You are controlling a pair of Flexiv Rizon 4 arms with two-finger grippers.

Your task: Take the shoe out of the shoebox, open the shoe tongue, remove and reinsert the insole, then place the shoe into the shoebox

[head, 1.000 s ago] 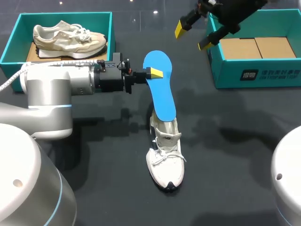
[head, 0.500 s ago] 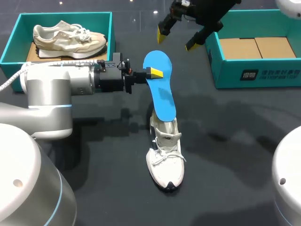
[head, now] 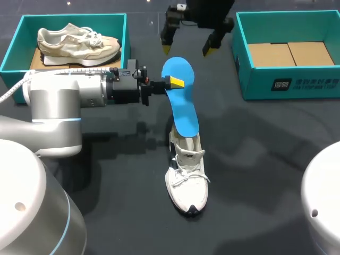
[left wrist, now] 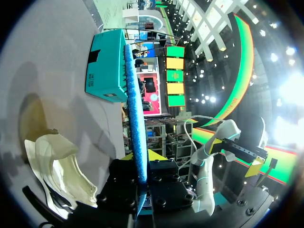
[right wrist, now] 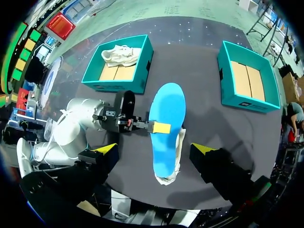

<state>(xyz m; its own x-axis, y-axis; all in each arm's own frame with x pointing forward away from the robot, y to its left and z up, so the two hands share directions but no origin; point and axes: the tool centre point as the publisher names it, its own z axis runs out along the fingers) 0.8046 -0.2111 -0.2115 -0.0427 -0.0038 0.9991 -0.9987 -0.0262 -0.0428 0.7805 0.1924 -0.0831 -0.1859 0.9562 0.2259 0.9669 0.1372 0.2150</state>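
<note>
My left gripper [head: 177, 82] was pinching the blue insole [head: 183, 111] by its edge near the far end. The insole's near end was in the air above the white shoe [head: 187, 178], which stood on its sole on the dark table [head: 265, 159]. My right gripper [head: 188, 49] hung above the insole's far end, fingers spread wide and holding nothing; the right shoebox [head: 287, 87] held only cardboard, the left shoebox [head: 10, 58] a beige shoe [head: 77, 43].
</note>
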